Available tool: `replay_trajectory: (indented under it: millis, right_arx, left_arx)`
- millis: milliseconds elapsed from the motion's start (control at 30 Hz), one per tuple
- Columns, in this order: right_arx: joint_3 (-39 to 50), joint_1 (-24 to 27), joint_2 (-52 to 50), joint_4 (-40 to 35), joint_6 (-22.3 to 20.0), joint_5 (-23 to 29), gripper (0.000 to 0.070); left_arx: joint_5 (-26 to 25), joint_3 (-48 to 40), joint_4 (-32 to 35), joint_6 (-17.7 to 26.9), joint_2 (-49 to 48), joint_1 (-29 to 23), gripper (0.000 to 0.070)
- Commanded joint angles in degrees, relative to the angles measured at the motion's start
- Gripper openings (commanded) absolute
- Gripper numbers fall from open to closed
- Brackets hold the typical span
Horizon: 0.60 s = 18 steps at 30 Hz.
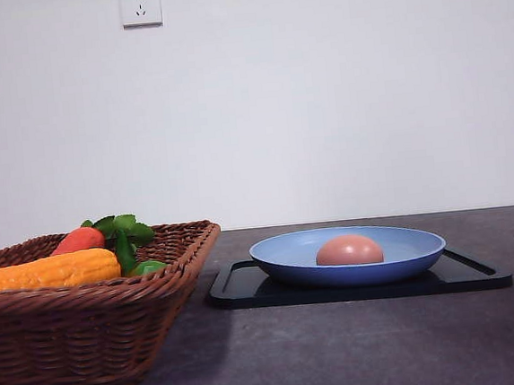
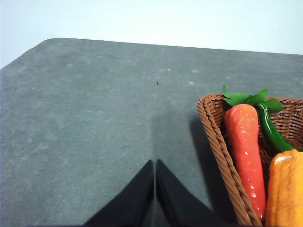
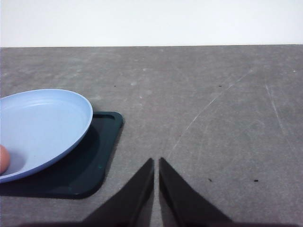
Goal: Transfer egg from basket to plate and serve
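Front view, nearest: the wicker basket (image 1: 88,324) stands at the left on the dark grey tabletop (image 1: 343,347), holding a long orange-yellow vegetable (image 1: 52,271), a red-orange carrot (image 1: 78,240) with green leaves (image 1: 120,227), and a green vegetable (image 1: 147,268). Farther back and to the right, apart from the basket, a flat black tray (image 1: 247,288) carries the light-blue plate (image 1: 286,262); the reddish-brown egg (image 1: 349,251) lies in the plate, near its middle. Behind stands a white wall with a socket (image 1: 140,4). Left wrist view: the left gripper (image 2: 155,189) has its fingers pressed together, holding nothing, over bare tabletop beside the basket's corner. Right wrist view: the right gripper (image 3: 156,187) is likewise closed to a thin slit and empty, just beside the tray's corner; the egg's edge shows at the plate's inner side.
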State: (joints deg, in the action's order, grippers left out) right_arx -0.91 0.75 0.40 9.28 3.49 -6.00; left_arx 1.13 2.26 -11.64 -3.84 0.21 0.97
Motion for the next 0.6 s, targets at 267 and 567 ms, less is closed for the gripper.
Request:
replay_trajectory:
  millis: [267, 567]
  right_arx:
    - [0.3, -0.1, -0.2, -0.2, 1.0, 0.0, 0.0000]
    - [0.3, -0.1, -0.2, -0.2, 1.0, 0.0, 0.0000]
  left_arx:
    - [-0.1, -0.9, -0.4, -0.1, 0.0, 0.0, 0.0000]
    - [-0.1, -0.9, -0.4, -0.1, 0.0, 0.0, 0.0000]
